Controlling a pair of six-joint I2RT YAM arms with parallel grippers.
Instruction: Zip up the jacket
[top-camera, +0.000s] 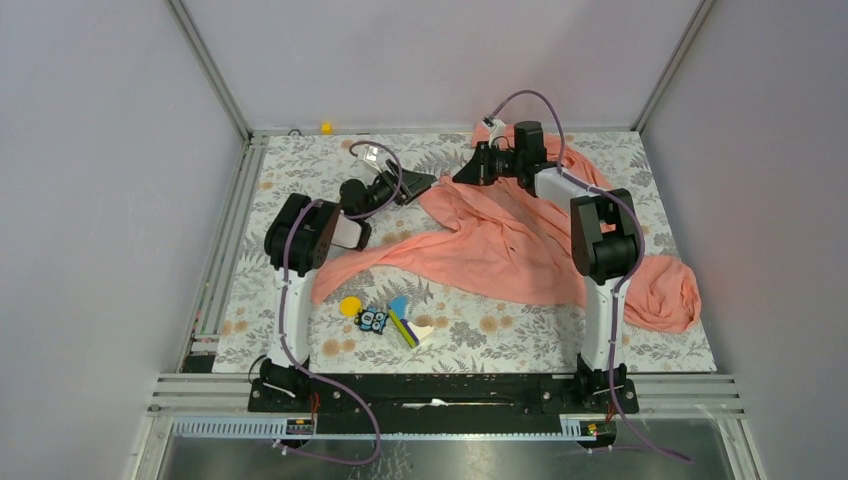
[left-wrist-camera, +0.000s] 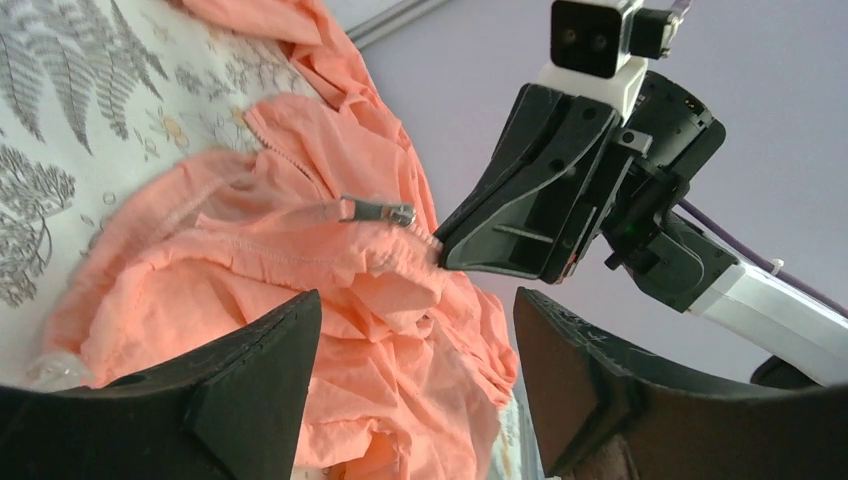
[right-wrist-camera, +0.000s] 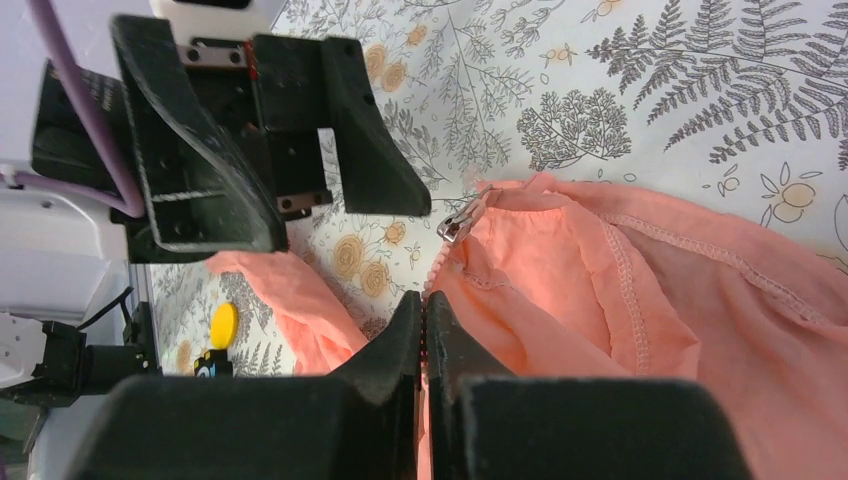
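The salmon-pink jacket (top-camera: 520, 245) lies crumpled across the middle and right of the table. My right gripper (top-camera: 462, 172) is shut on the jacket's zipper edge (right-wrist-camera: 440, 275) just below the metal zipper slider (right-wrist-camera: 455, 222). My left gripper (top-camera: 422, 183) is open and empty, facing the right one from the left, close to the same corner of fabric. In the left wrist view the open gripper (left-wrist-camera: 417, 300) hovers over bunched jacket fabric (left-wrist-camera: 300, 260). The slider (left-wrist-camera: 378, 211) lies beyond it, beside the right gripper's fingers (left-wrist-camera: 520, 215).
Small colourful toy pieces (top-camera: 388, 320) and a yellow disc (top-camera: 350, 305) lie near the table's front, in front of the jacket's sleeve. A small yellow object (top-camera: 326, 128) sits at the back edge. One sleeve (top-camera: 665, 290) is bunched at the right edge.
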